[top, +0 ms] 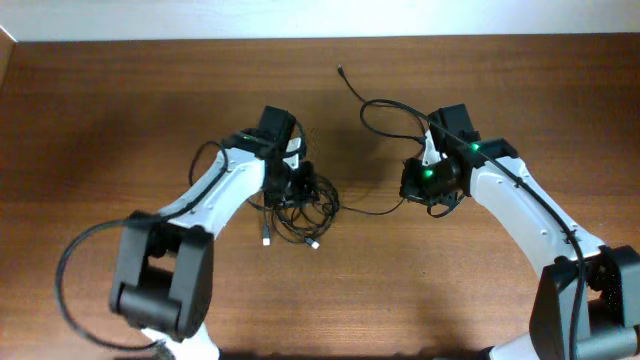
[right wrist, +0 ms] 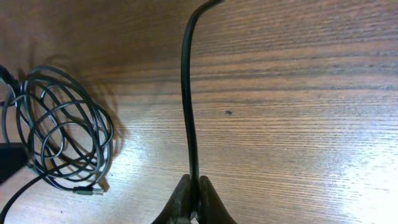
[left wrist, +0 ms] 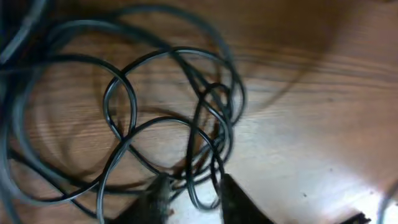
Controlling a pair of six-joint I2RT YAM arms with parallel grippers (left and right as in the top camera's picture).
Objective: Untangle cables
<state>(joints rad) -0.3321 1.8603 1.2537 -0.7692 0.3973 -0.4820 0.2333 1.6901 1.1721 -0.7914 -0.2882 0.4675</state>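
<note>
A tangle of thin black cables (top: 300, 205) lies at the table's middle, with two light plugs at its front. My left gripper (top: 298, 183) sits over its back edge. In the left wrist view the fingers (left wrist: 194, 194) are open with cable loops (left wrist: 205, 124) between them. One cable (top: 375, 208) runs right from the tangle to my right gripper (top: 420, 188), then loops back to a plug end (top: 342, 70). In the right wrist view the fingers (right wrist: 193, 200) are shut on this cable (right wrist: 186, 74). The tangle (right wrist: 62, 130) lies at the left.
The brown wooden table (top: 480, 80) fills the view. A silver plug (right wrist: 84, 191) lies at the tangle's near edge. Thick black robot wires (top: 70, 260) curve beside the left arm's base.
</note>
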